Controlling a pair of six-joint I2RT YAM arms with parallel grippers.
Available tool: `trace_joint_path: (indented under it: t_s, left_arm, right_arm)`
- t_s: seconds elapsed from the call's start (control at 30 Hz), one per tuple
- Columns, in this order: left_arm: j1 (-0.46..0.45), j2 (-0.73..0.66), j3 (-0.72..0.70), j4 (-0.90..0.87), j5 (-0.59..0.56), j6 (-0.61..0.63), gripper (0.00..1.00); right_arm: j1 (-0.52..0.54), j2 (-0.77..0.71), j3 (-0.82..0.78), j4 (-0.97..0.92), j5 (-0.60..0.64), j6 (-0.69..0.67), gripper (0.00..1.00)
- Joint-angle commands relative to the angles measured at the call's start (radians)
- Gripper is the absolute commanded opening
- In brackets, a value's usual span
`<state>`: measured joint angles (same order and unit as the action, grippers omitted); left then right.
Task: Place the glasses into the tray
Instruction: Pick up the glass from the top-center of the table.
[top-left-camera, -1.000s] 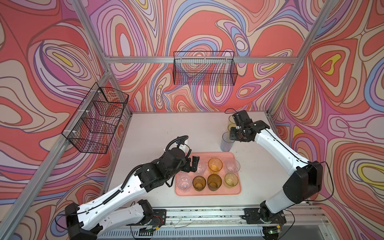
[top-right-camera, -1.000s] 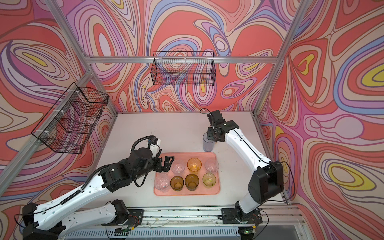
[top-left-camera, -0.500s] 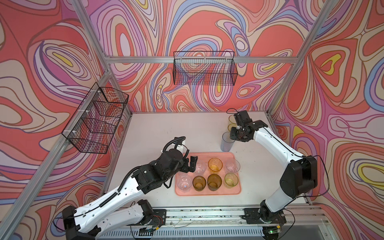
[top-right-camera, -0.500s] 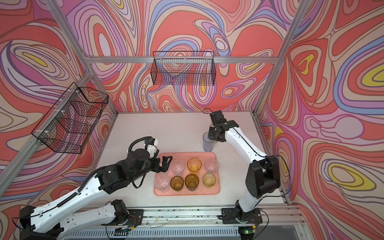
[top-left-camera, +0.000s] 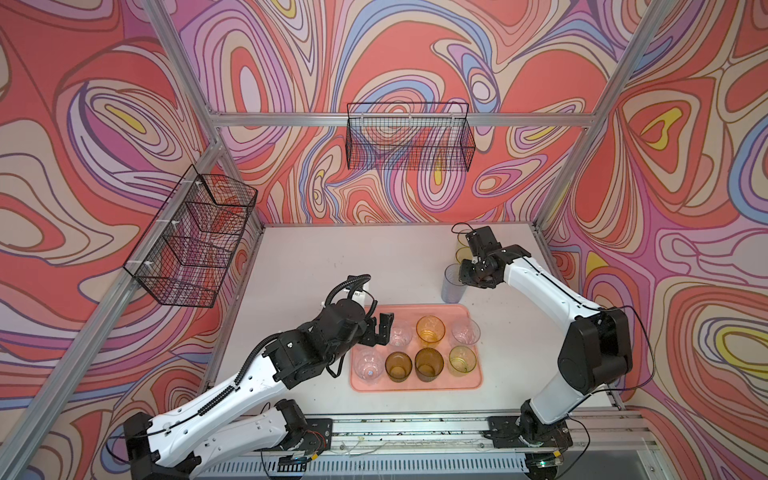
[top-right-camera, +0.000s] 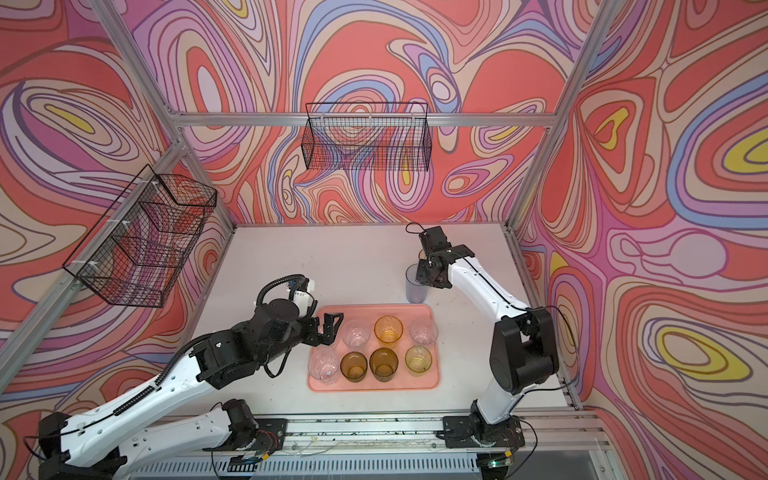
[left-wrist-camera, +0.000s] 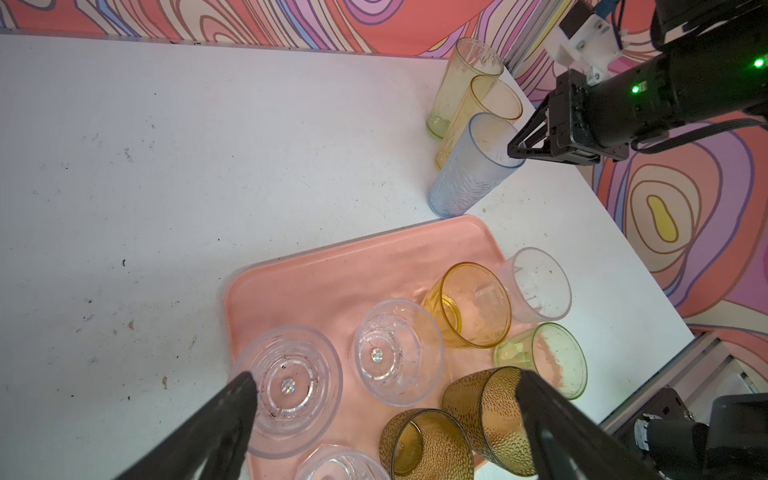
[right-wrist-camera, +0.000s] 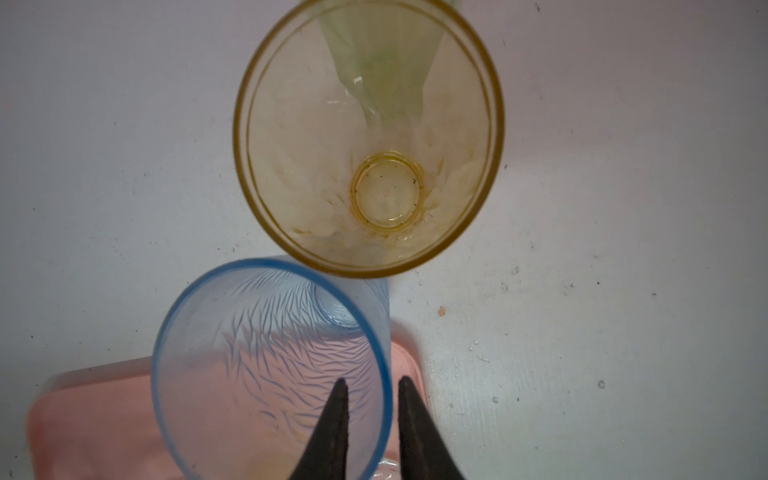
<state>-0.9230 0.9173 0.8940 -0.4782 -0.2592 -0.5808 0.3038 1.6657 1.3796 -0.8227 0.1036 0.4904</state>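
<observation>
The salmon-pink tray (top-left-camera: 415, 384) (top-right-camera: 374, 384) holds several short glasses, clear (top-left-camera: 400, 334), amber (top-left-camera: 430, 329), brown (top-left-camera: 398, 365) and yellow-green (top-left-camera: 462, 360). Just behind the tray stands the tall blue-grey glass (top-left-camera: 452, 286) (right-wrist-camera: 266, 353). My right gripper (top-left-camera: 462, 274) (right-wrist-camera: 370, 384) straddles its rim, one finger inside and one outside. The jaws are narrow, with a small gap still showing beside the wall. A tall amber glass (right-wrist-camera: 370, 137) and a green one (left-wrist-camera: 461, 79) stand behind it. My left gripper (top-left-camera: 380, 330) (left-wrist-camera: 386, 376) hangs wide open over the tray's left part, holding nothing.
Black wire baskets hang on the left wall (top-left-camera: 195, 241) and the back wall (top-left-camera: 409, 141). The tall glasses sit near the table's back right corner, close to the frame post (top-left-camera: 552, 199). Bare table lies left of the tray (left-wrist-camera: 124, 187).
My right gripper's jaws have narrowed around the blue-grey glass's rim. The left arm has hardly moved and stays open.
</observation>
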Motion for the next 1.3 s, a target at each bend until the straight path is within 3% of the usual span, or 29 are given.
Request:
trace_joint_path:
  t_s: [0.0,0.43,0.63,0.73,1.27]
  left_arm:
    - [-0.002,-0.017,-0.012,-0.016,-0.018,-0.016,1.00]
    - [-0.002,-0.009,-0.021,0.010,-0.022,-0.008,1.00]
    - [-0.002,0.017,-0.015,0.021,-0.017,-0.002,1.00]
    - [-0.002,0.027,-0.010,0.021,-0.021,0.002,1.00]
    - [-0.002,0.017,-0.006,0.012,-0.045,0.012,1.00]
  right_arm:
    - [-0.006,0.003,-0.013,0.020,-0.005,-0.001,0.21]
    - [-0.006,0.016,-0.011,0.047,-0.076,-0.003,0.16]
    - [-0.006,0.017,-0.002,0.052,-0.103,0.000,0.08]
    - [-0.006,0.022,0.002,0.053,-0.124,-0.007,0.00]
    - [-0.005,0.025,0.027,0.074,-0.218,-0.009,0.00]
